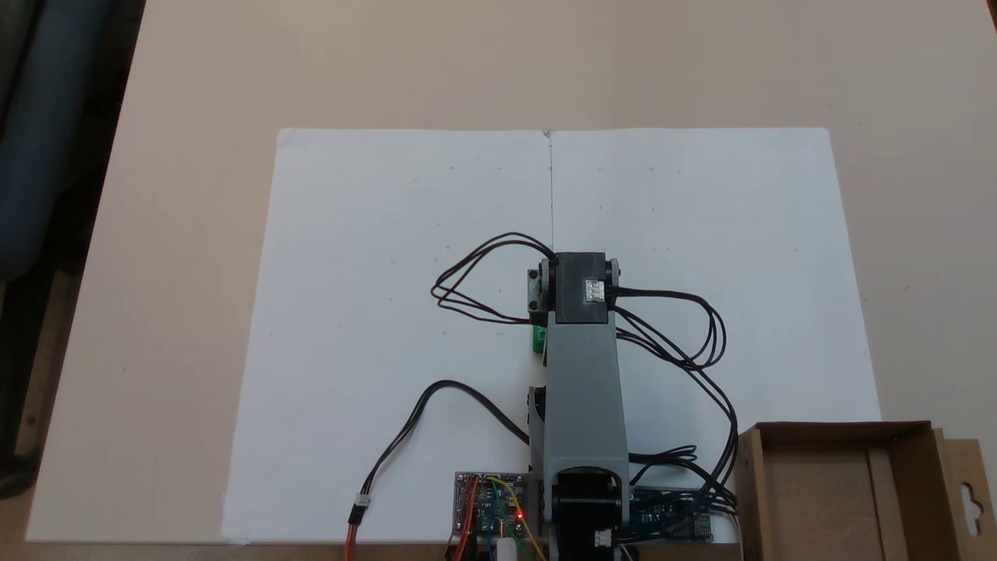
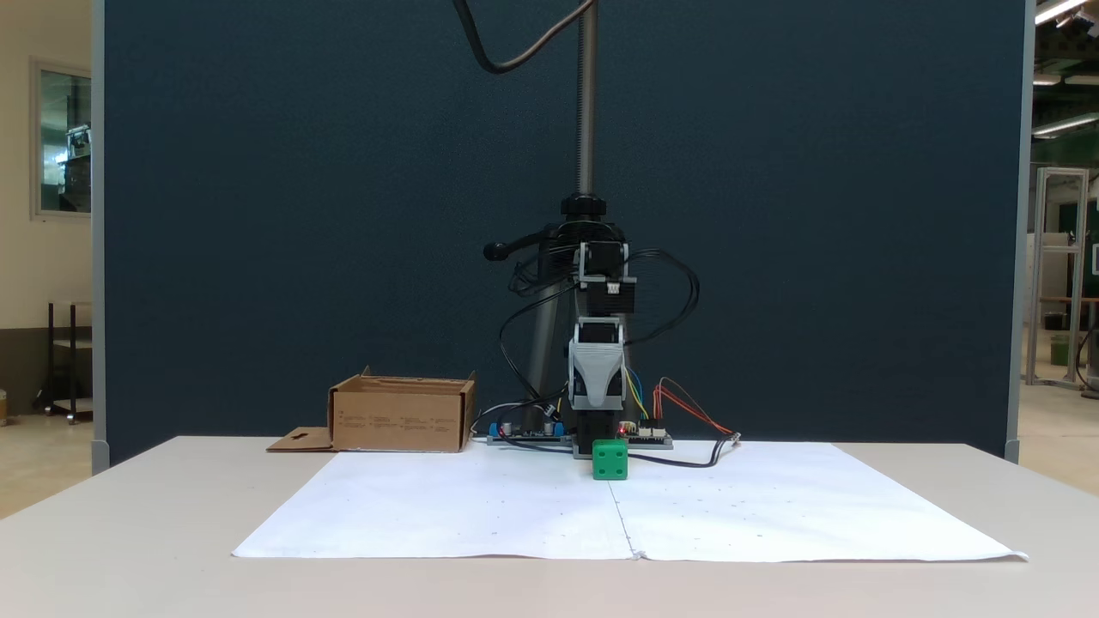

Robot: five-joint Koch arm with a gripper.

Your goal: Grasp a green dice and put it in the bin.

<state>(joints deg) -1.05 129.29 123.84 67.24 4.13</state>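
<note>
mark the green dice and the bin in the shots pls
green dice [image 2: 610,459], a fixed view from the front: on its front face with pips.
bin [image 1: 833,432], a fixed view from above: on its far wall's top edge.

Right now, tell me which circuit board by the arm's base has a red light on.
The board left of the base seen from above, with coloured wires plugged in; the blue board on the cardboard bin's side shows no light.
</note>
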